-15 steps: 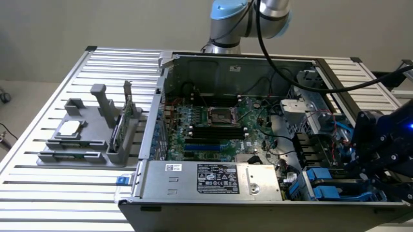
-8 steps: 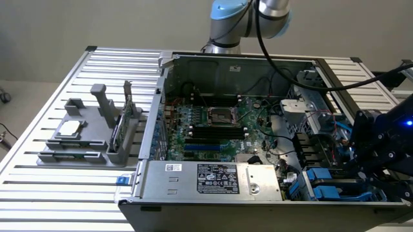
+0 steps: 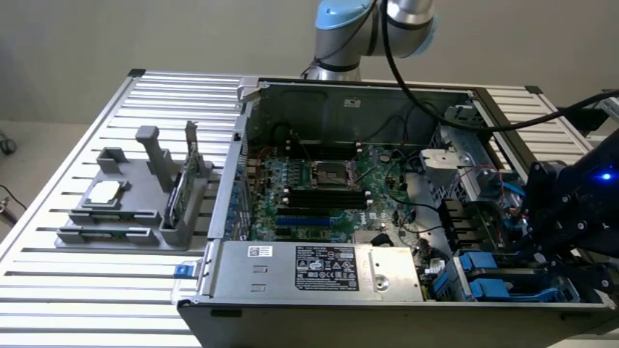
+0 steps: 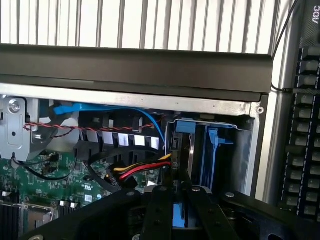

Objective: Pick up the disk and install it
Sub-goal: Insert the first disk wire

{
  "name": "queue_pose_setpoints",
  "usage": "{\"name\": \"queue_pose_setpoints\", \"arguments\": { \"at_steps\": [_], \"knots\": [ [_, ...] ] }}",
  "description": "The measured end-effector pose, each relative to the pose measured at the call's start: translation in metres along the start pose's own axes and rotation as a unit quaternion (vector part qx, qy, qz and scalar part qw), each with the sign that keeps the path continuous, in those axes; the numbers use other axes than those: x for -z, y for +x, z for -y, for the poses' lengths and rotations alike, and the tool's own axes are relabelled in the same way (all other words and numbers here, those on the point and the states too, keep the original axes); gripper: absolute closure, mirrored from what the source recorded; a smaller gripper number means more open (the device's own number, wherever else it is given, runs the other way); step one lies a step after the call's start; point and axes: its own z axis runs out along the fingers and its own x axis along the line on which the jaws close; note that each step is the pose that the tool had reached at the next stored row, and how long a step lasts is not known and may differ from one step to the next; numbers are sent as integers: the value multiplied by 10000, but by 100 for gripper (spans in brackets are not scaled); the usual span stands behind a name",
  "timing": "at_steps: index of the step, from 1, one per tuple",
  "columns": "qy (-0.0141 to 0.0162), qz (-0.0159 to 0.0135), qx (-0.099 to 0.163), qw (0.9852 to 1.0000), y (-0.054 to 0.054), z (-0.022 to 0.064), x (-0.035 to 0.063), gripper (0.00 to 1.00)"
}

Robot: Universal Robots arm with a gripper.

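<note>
In the wrist view my gripper [image 4: 178,195] is shut on the thin dark disk. The disk [image 4: 182,160] stands edge-on between the black fingers [image 4: 160,210], reaching into the drive bay [image 4: 220,150] at the corner of the open computer case. A blue tab [image 4: 185,126] tops the bay. In the exterior view the black gripper [image 3: 546,250] hangs over the drive bay [image 3: 493,279] at the case's near corner on the exterior view's right, where blue carrier parts [image 3: 480,264] show. The disk's flat face is hidden.
Red, yellow and black power cables [image 4: 142,170] and a blue cable [image 4: 150,122] run close to the bay. The motherboard [image 3: 320,192] and power supply [image 3: 320,268] fill the case. A grey fixture [image 3: 126,203] with a silver chip sits on the slatted table [image 3: 58,290] at the exterior view's left.
</note>
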Motion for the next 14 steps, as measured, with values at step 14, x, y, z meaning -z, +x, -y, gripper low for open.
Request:
{"name": "queue_pose_setpoints", "arguments": {
  "at_steps": [14],
  "knots": [
    [-82,76,-17,9999,31,-1,-29,84]
  ]
}}
